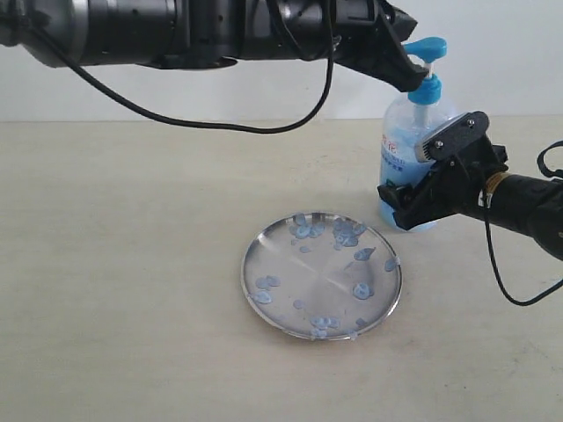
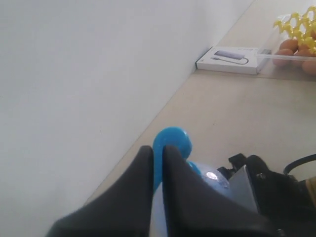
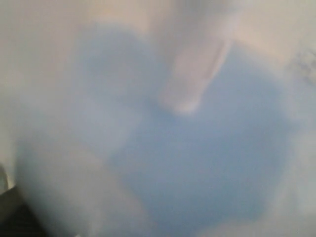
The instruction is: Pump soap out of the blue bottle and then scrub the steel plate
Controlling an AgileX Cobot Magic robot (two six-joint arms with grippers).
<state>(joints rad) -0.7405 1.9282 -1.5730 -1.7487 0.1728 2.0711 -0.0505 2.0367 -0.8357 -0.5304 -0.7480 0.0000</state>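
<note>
Two grippers work one bottle [image 1: 400, 123]: my right gripper [image 1: 406, 170] is clamped around its body, which fills the space between the jaws. My left gripper [image 2: 157, 149] has its jaws pressed together, with the pump head [image 1: 427, 48] right at their tips. The plate [image 1: 290, 281], dotted with soap [image 1: 347, 233], lies near the right jaws, not touching.

lab-style bench: plain beige table [image 1: 132, 264], blank white wall [image 2: 74, 74].
</note>
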